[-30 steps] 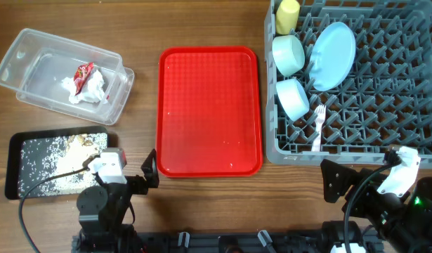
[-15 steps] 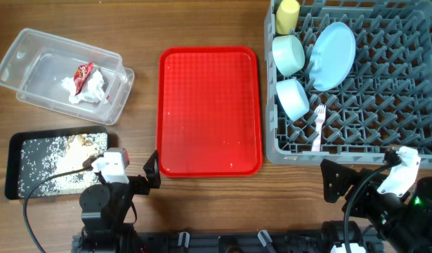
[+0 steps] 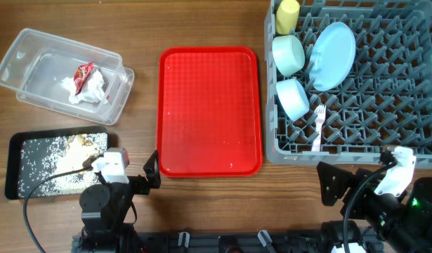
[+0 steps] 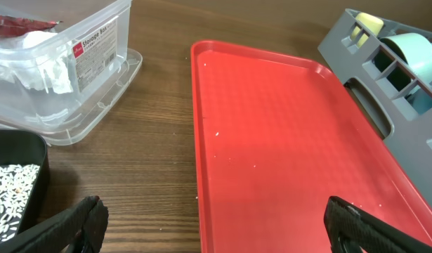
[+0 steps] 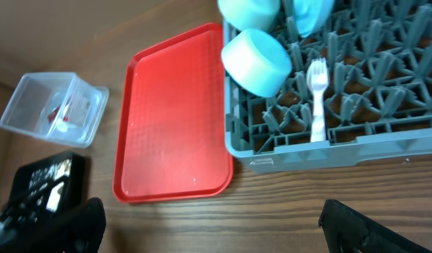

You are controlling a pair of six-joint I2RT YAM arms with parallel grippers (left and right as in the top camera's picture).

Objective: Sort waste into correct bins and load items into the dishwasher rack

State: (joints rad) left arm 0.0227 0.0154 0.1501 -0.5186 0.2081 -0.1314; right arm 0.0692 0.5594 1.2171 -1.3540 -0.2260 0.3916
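Note:
The grey dishwasher rack (image 3: pixel 345 150) at the right holds the yellow cup (image 3: pixel 288 15), the pale blue plate (image 3: pixel 333 55), a pale green bowl (image 3: pixel 288 54), a pale blue bowl (image 3: pixel 293 98) and the white fork (image 3: pixel 318 121). I see no spoon. The clear tub (image 3: pixel 33 53) holds the red wrapper (image 3: pixel 83 72) and white napkin (image 3: pixel 90 90). The black tray (image 3: pixel 15 169) holds food scraps (image 3: pixel 76 145). My left gripper (image 3: pixel 151 171) is open and empty at the red tray's front left corner. My right gripper (image 3: pixel 331 184) is open and empty in front of the rack.
The red serving tray (image 3: pixel 208 112) lies bare in the middle, with a few crumbs showing in the left wrist view (image 4: pixel 272 133). The right wrist view shows the rack's front wall (image 5: pixel 328 151) and fork (image 5: pixel 317 98). Both arm bases sit at the table's front edge.
The left arm has shifted slightly right and the right arm slightly left. Both grippers stay open and empty. Nothing on the table has moved.

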